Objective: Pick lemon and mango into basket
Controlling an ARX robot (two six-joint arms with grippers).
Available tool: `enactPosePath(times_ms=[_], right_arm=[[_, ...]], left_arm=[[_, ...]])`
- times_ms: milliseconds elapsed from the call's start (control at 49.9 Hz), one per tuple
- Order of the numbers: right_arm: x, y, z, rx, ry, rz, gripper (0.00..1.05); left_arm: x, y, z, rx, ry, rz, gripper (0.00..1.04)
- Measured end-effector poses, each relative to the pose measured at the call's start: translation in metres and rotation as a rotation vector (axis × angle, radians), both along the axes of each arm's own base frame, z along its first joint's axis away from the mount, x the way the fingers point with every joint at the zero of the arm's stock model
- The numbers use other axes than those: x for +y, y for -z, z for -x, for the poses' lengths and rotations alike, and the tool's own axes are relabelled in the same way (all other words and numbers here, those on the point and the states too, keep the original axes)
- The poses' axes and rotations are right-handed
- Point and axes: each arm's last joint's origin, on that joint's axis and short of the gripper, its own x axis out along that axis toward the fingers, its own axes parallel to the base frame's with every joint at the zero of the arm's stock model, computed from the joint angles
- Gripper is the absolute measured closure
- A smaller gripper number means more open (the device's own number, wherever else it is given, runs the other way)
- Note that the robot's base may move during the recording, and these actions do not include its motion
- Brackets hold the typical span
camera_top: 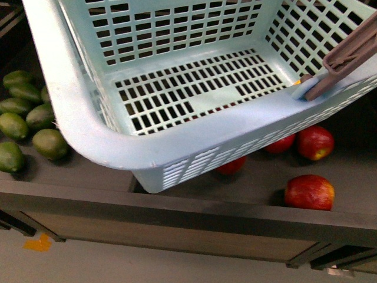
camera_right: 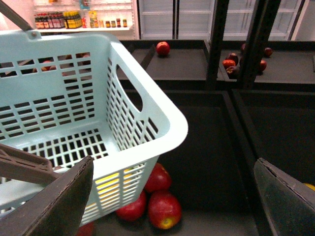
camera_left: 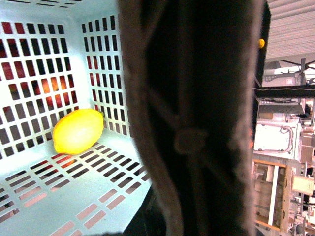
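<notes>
Green fruit [camera_top: 26, 124] lie at the far left of the dark shelf [camera_top: 177, 212]. The basket [camera_top: 88, 130] hangs tilted above it with the lemon [camera_left: 78, 131] already inside, so the mango [camera_top: 309, 192] is next. It is probably a green one at the far left, though its neighbours [camera_top: 315, 142] look alike. The right gripper [camera_right: 173, 167] gapes wide and empty, and it needs moving to that fruit. A blurred brown mass [camera_left: 197, 123] hides the left gripper, so I cannot tell its grip.
</notes>
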Motion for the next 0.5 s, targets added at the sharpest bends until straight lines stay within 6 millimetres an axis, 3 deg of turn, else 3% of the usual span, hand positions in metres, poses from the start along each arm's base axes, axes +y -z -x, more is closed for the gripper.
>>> enactPosePath(times_ms=[501], right_arm=[[0.0001, 0.0008, 0.0004, 0.002, -0.002, 0.0, 0.09]], left_arm=[[0.0024, 0.0001, -0.0019, -0.002, -0.006, -0.003, 1.01]])
